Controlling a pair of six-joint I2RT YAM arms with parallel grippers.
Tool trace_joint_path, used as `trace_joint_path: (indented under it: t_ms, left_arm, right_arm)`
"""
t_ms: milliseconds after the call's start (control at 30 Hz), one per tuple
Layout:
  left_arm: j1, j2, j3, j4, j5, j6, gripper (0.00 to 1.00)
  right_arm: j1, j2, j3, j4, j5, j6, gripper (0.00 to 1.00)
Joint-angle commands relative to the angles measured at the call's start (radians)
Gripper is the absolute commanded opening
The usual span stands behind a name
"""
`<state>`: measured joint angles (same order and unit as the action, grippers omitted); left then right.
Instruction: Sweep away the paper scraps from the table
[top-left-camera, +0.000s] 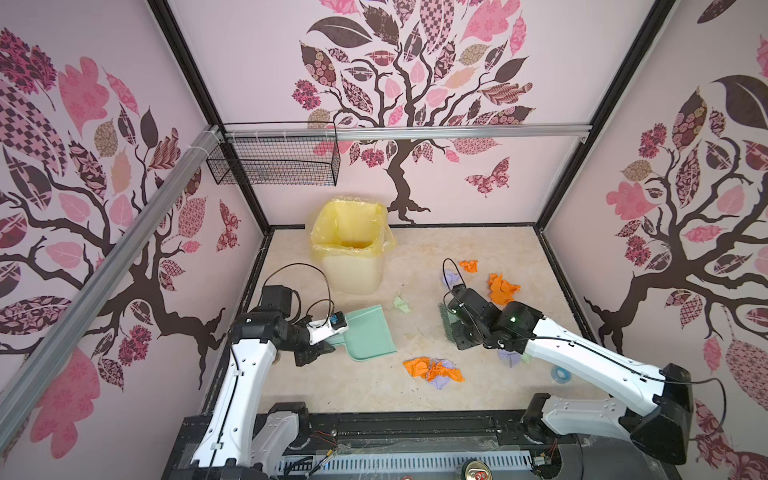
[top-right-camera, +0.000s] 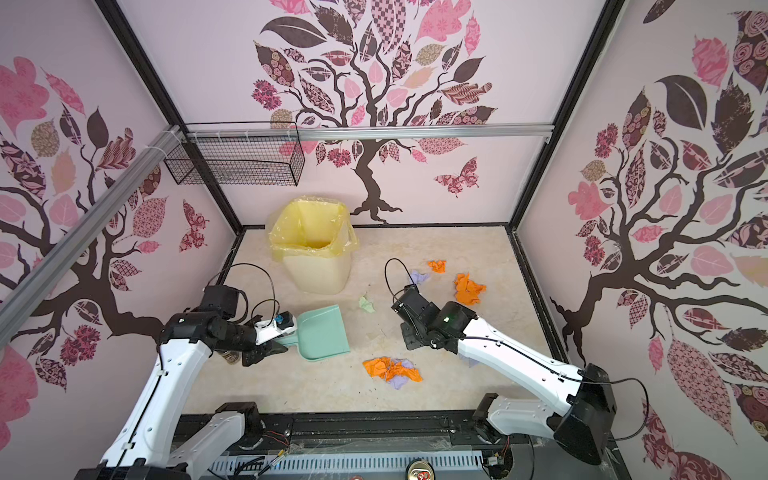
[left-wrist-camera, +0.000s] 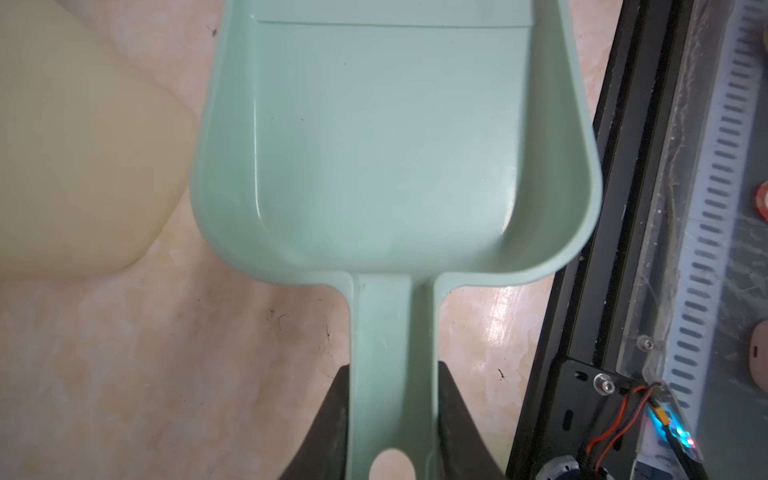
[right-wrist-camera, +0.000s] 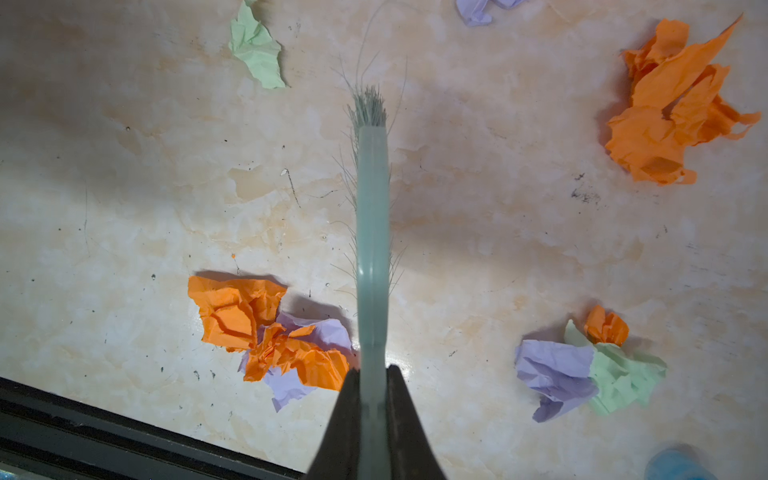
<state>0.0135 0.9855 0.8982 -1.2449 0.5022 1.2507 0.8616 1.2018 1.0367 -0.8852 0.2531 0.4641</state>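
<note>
The left gripper (left-wrist-camera: 392, 376) pinched the handle of a mint dustpan (top-left-camera: 372, 332), its jaws pressed against either side of the handle. The pan sat left of centre over the table (top-left-camera: 374, 395), just in front of a bin (top-left-camera: 353, 270) lined with yellow plastic. Its wide mouth faced right, toward the middle of the table. Whether the pan rested on the surface or hung just above it could not be told.

The right gripper (right-wrist-camera: 372, 370) was clamped tight on the thin back of a brush (right-wrist-camera: 372, 199), seen edge-on in the right wrist view with stray hairs splaying from its far end. In a top view the bristles (top-left-camera: 444, 320) showed just left of that gripper.

The scraps (top-left-camera: 434, 369) lay scattered across the right half of the table, all clear of the pan. An orange-and-lavender heap lay near the front edge, between the two arms. A green wad (top-left-camera: 401, 303) lay between pan and brush. An orange clump (top-left-camera: 503, 287), a smaller orange wad (top-left-camera: 468, 265) and a lavender wad (top-left-camera: 451, 276) lay farther back, beyond the right gripper. A lavender piece (top-left-camera: 509, 356) was partly hidden under the right arm.
</note>
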Motion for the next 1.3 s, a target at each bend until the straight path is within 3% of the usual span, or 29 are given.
trace_joint_path:
  t_ms: [0,133,233,400,567,667,767,1033,1267]
  left_arm:
    - [-0.006,0.018,-0.059,0.118,-0.048,0.018,0.0]
    - [-0.006,0.046,-0.12,0.219,-0.095,0.025,0.0]
    - [-0.006,0.067,-0.147,0.252,-0.107,0.029,0.0]
    - [-0.005,0.108,-0.191,0.314,-0.129,0.017,0.0]
    - [-0.003,0.125,-0.218,0.342,-0.136,-0.002,0.0]
    - [-0.001,0.107,-0.235,0.361,-0.127,-0.02,0.0]
    - [0.0,0.084,-0.262,0.369,-0.125,-0.016,0.0]
    - [-0.001,0.044,-0.272,0.356,-0.203,0.105,0.0]
    - [0.004,0.062,-0.221,0.321,-0.155,0.094,0.0]
  right_arm:
    - [-0.003,0.004,0.032,-0.003,0.006,-0.001,0.0]
    - [-0.002,0.021,0.066,-0.038,0.046,-0.03,0.0]
    - [-0.005,0.074,0.167,-0.115,0.161,-0.093,0.0]
    - [-0.136,0.216,0.394,-0.187,0.345,-0.264,0.0]
    - [-0.282,0.406,0.559,-0.04,0.551,-0.587,0.0]
    - [-0.355,0.537,0.62,0.102,0.584,-0.785,0.0]
    - [-0.406,0.682,0.729,0.154,0.584,-0.883,0.0]
    - [-0.472,1.022,1.009,0.039,0.577,-0.918,0.0]
    - [-0.472,1.075,0.945,0.047,0.562,-0.918,0.0]
